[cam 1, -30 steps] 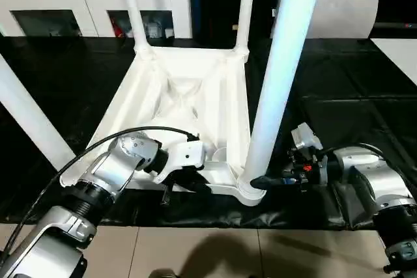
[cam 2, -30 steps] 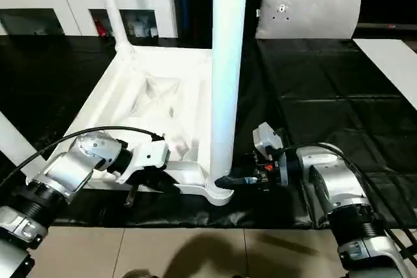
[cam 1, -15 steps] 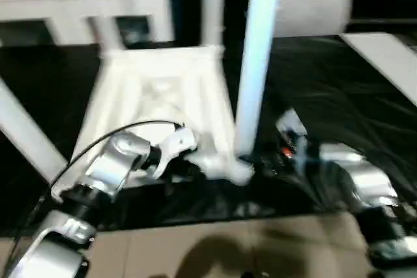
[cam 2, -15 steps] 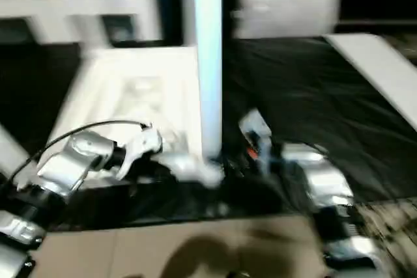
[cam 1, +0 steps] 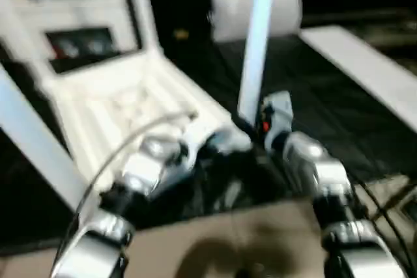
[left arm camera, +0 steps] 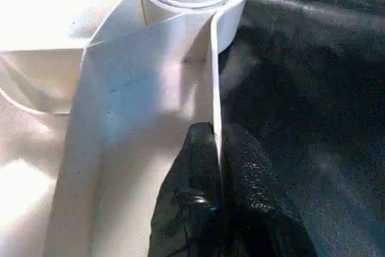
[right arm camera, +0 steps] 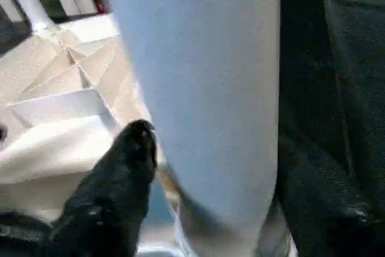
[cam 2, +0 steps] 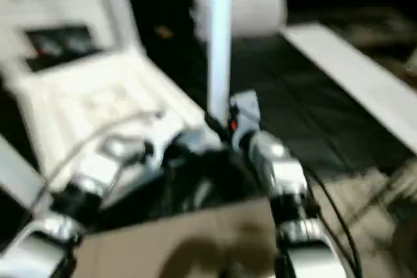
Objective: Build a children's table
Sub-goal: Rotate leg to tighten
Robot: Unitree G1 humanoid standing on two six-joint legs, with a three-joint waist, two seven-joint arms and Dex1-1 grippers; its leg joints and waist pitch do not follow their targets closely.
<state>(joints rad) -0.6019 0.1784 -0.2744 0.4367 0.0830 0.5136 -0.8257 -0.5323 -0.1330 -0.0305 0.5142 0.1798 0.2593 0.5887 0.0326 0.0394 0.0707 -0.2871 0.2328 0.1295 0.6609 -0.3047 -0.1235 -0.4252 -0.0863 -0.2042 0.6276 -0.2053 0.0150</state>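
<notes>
- Tabletop (left arm camera: 150,88) lies upside down on the black mat (left arm camera: 313,88), and its thin side wall (left arm camera: 215,88) sits right between the two black fingers (left arm camera: 246,191) of the left gripper (left arm camera: 218,167).
- Those left fingers are pinched tight on the wall, one on the inside and one on the outside.
- Just past the left fingers, along the same wall, is a round corner socket (left arm camera: 231,13) with the end of a leg standing in it.
- One black finger (right arm camera: 123,173) of the right gripper (right arm camera: 198,203) is beside the fat lower end of the near leg (right arm camera: 204,88); I cannot tell if it touches.
- The right fingers are slightly open; I cannot tell if they hold the leg.
- From the head views, the near leg (cam 1: 256,43) stands upright at the tabletop's near right corner, with the right arm (cam 1: 313,174) close by it.
- The left arm (cam 1: 140,174) reaches to the near edge of the tabletop (cam 1: 111,109).
- Another leg (cam 1: 140,8) stands at the far corner, and one more leg (cam 1: 32,141) leans out at the left.
- Behind the table is a white cabinet (cam 1: 71,24), and a white cushion (cam 1: 228,11) is on the far side.
</notes>
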